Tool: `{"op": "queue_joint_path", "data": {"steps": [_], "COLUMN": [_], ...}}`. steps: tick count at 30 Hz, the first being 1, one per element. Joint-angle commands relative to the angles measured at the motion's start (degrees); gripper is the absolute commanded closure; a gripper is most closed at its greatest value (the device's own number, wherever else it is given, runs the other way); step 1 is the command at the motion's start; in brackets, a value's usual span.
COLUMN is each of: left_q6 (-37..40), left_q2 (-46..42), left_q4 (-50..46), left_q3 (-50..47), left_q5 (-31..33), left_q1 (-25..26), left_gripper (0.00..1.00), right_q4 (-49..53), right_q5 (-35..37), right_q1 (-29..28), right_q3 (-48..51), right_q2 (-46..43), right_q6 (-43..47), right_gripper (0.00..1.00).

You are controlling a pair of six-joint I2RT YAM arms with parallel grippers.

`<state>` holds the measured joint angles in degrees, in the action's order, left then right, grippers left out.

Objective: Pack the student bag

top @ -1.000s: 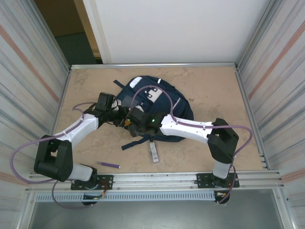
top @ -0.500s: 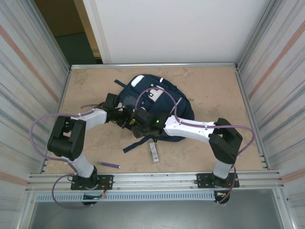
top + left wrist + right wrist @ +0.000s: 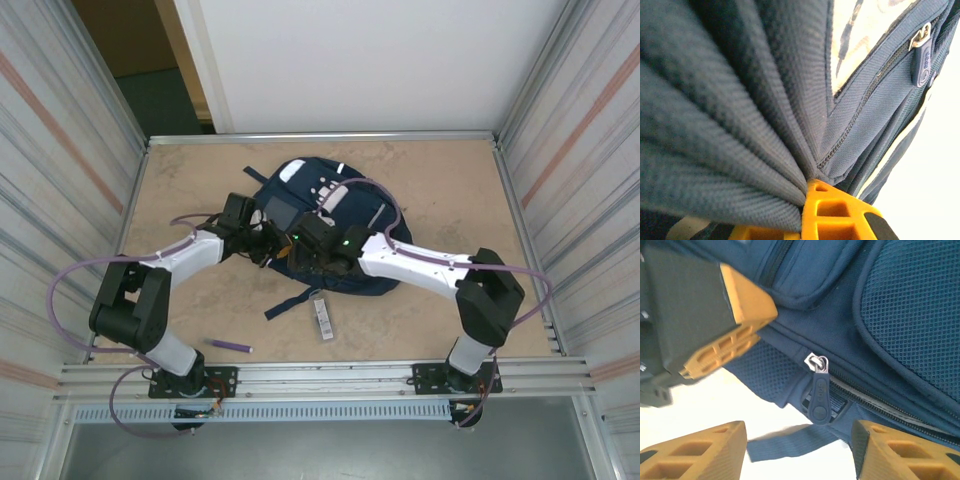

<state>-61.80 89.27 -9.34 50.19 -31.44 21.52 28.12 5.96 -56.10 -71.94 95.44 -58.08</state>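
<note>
The large navy-blue fabric backpack (image 3: pixel 305 195) lies flat in the middle of the counter (image 3: pixel 450 190), nearer the far edge, with a dark strap (image 3: pixel 290 302) trailing toward the near edge. It looks soft and limp. The cloth bunches into deep folds where my left pincer (image 3: pixel 807 205) is clamped tight on a pleat of it, so I expect it to sag and stretch rather than move as one piece. The firm places to take are the seams and the small navy zipper pull (image 3: pixel 819 400), which hangs untouched between the parted fingers of my right pincer (image 3: pixel 797 447). That tab is small and smooth, so it could slip. A purple pen (image 3: pixel 231 345) lies toward the near-left corner.
</note>
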Motion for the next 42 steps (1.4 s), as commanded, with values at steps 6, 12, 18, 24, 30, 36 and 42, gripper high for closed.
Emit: {"op": "queue_joint_path", "data": {"steps": [6, 12, 18, 24, 30, 36, 42], "left_q6": [-1.0, -1.0, -2.0, -2.2, -2.1, -2.4, -2.6], "left_q2": [-1.7, -2.4, -3.3, -5.2, -6.3, -7.6, -9.2], "left_q4": [1.0, 0.4, 0.9, 0.5, -0.1, -0.1, -0.5], "left_q3": [0.9, 1.0, 0.0, -1.1, -1.3, -2.2, -2.8], "left_q5": [-4.1, -5.4, -6.0, -5.9, -6.9, -7.4, -7.4], "left_q1": [0.5, 0.5, 0.7, 0.7, 0.8, 1.0, 1.1], "left_gripper": [1.00, 1.00, 1.00, 1.00, 1.00, 1.00, 1.00], "right_q4": [-9.2, -19.5, -25.1, -26.7, -27.5, -26.9, -28.8], "right_q5": [-8.2, -13.0, -9.3, -7.5, -5.4, -4.7, -5.0], "right_q1": [5.1, 4.7, 4.2, 3.8, 3.5, 3.6, 3.4], "right_q3": [11.2, 14.5, 16.9, 17.7, 18.7, 19.6, 20.4], "right_q2": [-9.1, -5.7, -4.9, -4.6, -5.5, -6.9, -6.8], "right_q6": [-21.9, -25.1, -23.6, -22.2, -21.8, -20.2, -18.7], "right_gripper": [0.44, 0.48, 0.56, 0.60, 0.83, 0.90, 0.89]}}
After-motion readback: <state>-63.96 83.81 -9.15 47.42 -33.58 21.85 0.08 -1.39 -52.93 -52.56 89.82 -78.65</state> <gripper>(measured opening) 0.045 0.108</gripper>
